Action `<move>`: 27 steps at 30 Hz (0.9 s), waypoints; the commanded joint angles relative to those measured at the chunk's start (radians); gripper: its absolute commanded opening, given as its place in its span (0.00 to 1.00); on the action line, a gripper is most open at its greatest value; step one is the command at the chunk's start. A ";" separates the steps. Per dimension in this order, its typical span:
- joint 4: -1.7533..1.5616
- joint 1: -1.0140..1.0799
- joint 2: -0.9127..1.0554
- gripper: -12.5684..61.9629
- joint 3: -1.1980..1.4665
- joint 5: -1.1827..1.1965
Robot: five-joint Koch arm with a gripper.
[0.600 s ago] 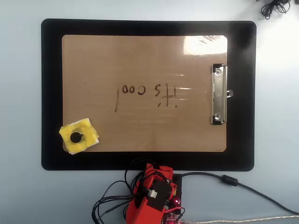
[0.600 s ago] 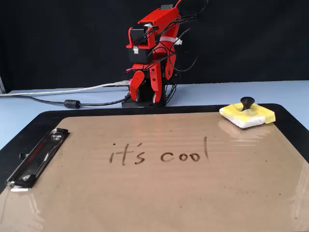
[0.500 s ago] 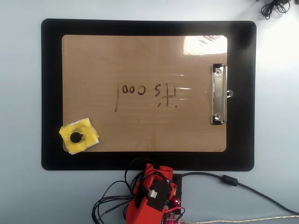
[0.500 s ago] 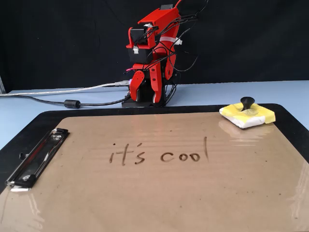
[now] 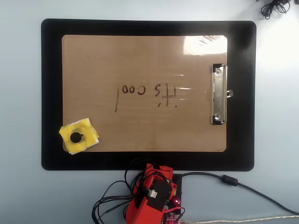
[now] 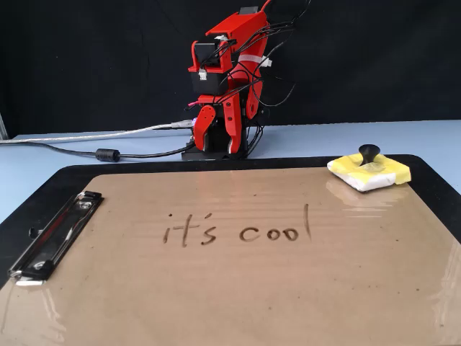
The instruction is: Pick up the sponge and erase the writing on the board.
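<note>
Right at the front of the fixed view lies the board (image 6: 238,288), glossy and tan, flat on a black mat (image 6: 43,191). Its silver clip (image 6: 54,234) sits on the left short side here; from overhead the same clip (image 5: 218,94) is on the right. Across the middle runs the writing (image 6: 238,229), one short dark line reading "it's cool", whole and unsmudged. Overhead the writing (image 5: 145,94) reads upside down, roughly centred on the board (image 5: 140,56).

A little farther back, at the board's far right corner in the fixed view, there's the sponge (image 6: 378,175), yellow with whitish edges and a dark knob standing up from its middle. From above the sponge (image 5: 78,136) sits at the lower left corner of the board, overlapping the edge onto the mat (image 5: 51,93). Nothing is touching it.

Beyond the mat, that's me: my red arm (image 6: 227,86) folded up on itself over its base, cables looping around me, well apart from the sponge. My pincer (image 6: 216,133) hangs down in front of the base, empty, its two red jaws parted, with a clear gap between their tips. Overhead I'm only a red bundle (image 5: 152,198) below the mat's edge, and the jaws don't show there.

A dark cable (image 6: 108,153) trails left across the pale blue table (image 6: 425,137), with a black backdrop behind it all.
</note>
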 commanded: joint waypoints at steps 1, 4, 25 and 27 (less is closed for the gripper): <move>0.066 0.006 0.035 0.62 0.011 0.009; 0.063 0.002 0.035 0.62 0.009 0.009; -1.683 -1.132 -0.310 0.62 -0.101 -0.430; -1.802 -1.181 -0.321 0.62 -0.100 -0.523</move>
